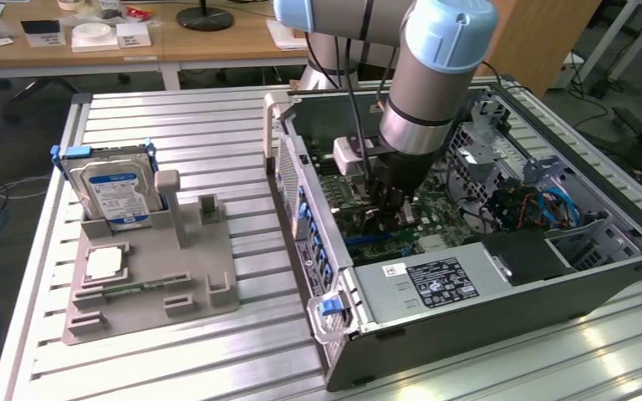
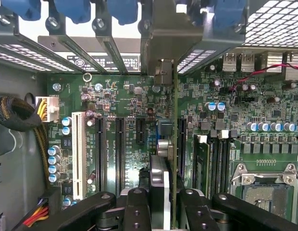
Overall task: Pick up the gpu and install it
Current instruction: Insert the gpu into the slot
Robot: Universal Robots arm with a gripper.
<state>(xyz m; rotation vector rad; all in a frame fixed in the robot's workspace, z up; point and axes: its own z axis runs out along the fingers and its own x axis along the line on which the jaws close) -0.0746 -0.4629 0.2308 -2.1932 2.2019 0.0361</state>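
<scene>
Gripping the gpu (image 2: 161,192) edge-on between closed fingers, the gripper (image 2: 161,211) hangs inside the open computer case (image 1: 466,309) just above the motherboard (image 2: 139,106), install step in hand, card aligned over a black expansion slot (image 2: 181,144), needing a straight press into the slot.

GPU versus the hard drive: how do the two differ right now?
The gpu is clamped in the gripper inside the open computer case, while the hard drive sits ungripped in the gray holder outside it. The gpu is a thin green card seen edge-on; the hard drive is boxy with a blue-white label. Both stand on edge.
</scene>
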